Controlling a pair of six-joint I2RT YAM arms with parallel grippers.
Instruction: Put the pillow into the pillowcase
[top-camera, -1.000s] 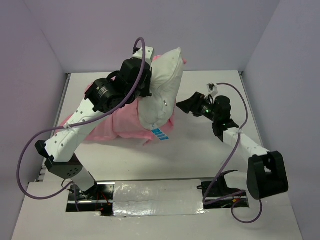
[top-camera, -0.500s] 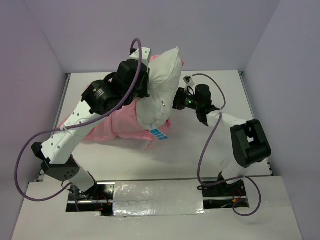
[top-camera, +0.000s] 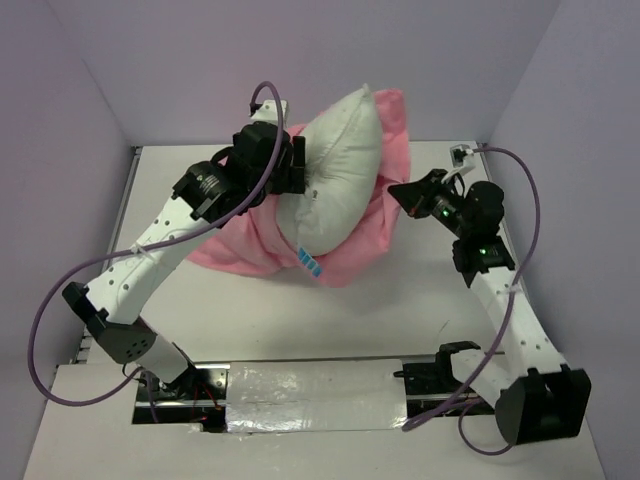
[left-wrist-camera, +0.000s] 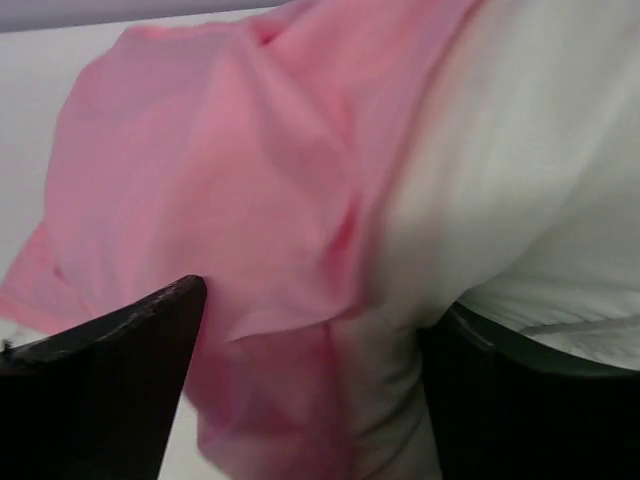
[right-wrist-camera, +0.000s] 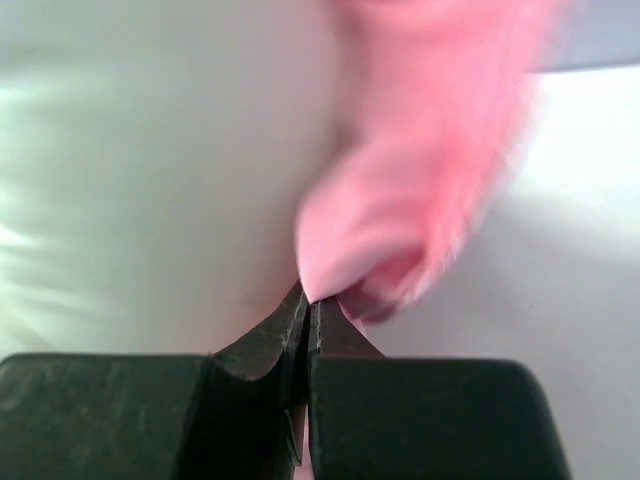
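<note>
The plump white pillow (top-camera: 340, 170) stands tilted on one corner at the back of the table, its blue-white tag (top-camera: 308, 264) low at the front. The pink pillowcase (top-camera: 365, 235) wraps its underside, its right side and its back. My left gripper (top-camera: 298, 172) is against the pillow's left face. In the left wrist view it (left-wrist-camera: 310, 400) is open, with the pillowcase (left-wrist-camera: 230, 200) and pillow (left-wrist-camera: 530, 150) bulging between the wide fingers. My right gripper (top-camera: 396, 190) is at the case's right edge. In the right wrist view it (right-wrist-camera: 310, 308) is shut on a fold of pillowcase (right-wrist-camera: 400, 220), beside the pillow (right-wrist-camera: 150, 180).
The white table (top-camera: 400, 320) is boxed in by lilac walls at the left, back and right. A strip of silver tape (top-camera: 315, 395) runs along the near edge between the arm bases. Purple cables loop off both arms.
My right gripper reached in, shut on the pillowcase's edge and drew back to the right. My left gripper opened. The pillow leaned right and pink fabric came up round its right side.
</note>
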